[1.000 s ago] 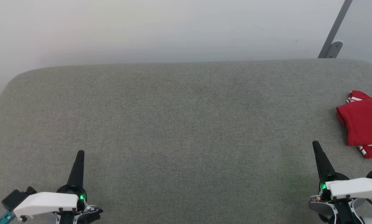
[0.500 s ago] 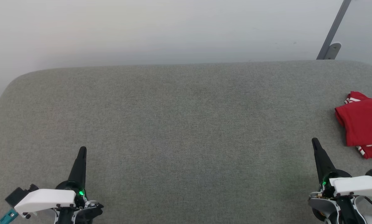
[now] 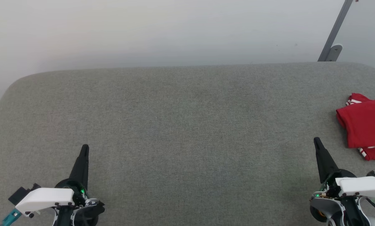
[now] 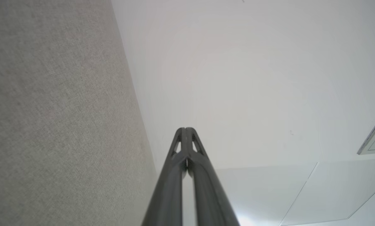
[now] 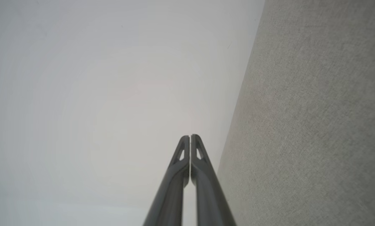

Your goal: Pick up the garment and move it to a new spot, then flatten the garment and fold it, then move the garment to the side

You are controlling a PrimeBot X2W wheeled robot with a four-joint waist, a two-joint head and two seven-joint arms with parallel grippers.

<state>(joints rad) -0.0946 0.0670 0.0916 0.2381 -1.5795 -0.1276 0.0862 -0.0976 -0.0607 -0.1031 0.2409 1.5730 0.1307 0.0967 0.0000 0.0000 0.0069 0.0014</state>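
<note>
The grey fabric table [image 3: 187, 125] spreads wide, its far corners rounded, with a pale wall [image 3: 143, 31] behind its far edge. The garment [image 3: 366, 125] lies folded at the table's right edge — a red bundle cut off by the picture's side, striped trim showing at its far and near ends. The left gripper [image 3: 85, 147] hovers over the near left part, fingers clenched together on nothing. The right gripper [image 3: 316, 140] — likewise clenched and empty — sits near the garment, not touching it. A grey metal strut [image 3: 335, 34] rises past the far right corner.
</note>
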